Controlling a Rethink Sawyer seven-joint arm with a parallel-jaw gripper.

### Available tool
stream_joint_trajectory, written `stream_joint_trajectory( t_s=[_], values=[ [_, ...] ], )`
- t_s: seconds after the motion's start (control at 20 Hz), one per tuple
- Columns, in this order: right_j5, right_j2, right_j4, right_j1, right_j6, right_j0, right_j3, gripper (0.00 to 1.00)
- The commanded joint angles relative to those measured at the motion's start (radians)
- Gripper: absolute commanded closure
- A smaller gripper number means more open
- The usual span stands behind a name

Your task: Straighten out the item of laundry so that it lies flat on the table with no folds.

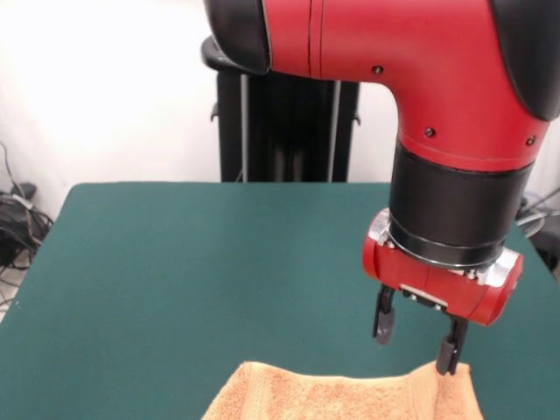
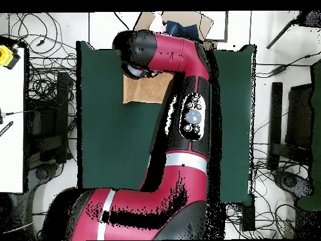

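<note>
My gripper (image 1: 416,339) fingers spread, over towel (image 1: 350,398) corner at table (image 1: 175,262) edge, seemingly poised to pinch and pull flat.

Arm reaches down, pincer (image 1: 416,339) fingers spread apart.

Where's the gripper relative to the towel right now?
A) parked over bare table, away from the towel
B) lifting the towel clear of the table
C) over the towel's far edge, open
C: the gripper is open, its fingertips over the towel's far edge, still in the air.
</note>
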Motion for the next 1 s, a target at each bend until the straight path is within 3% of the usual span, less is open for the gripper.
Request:
stream_joint_trajectory(
  t_s=[0.05,0.6,1.0],
  values=[
    [-0.13,0.083,-0.051,0.009,-0.025,0.017,0.175,0.0],
    [-0.208,0.112,-0.058,0.089,-0.057,0.005,0.132,0.0],
    [-0.156,0.113,-0.063,0.108,-0.103,0.004,0.078,0.0]
  ],
)
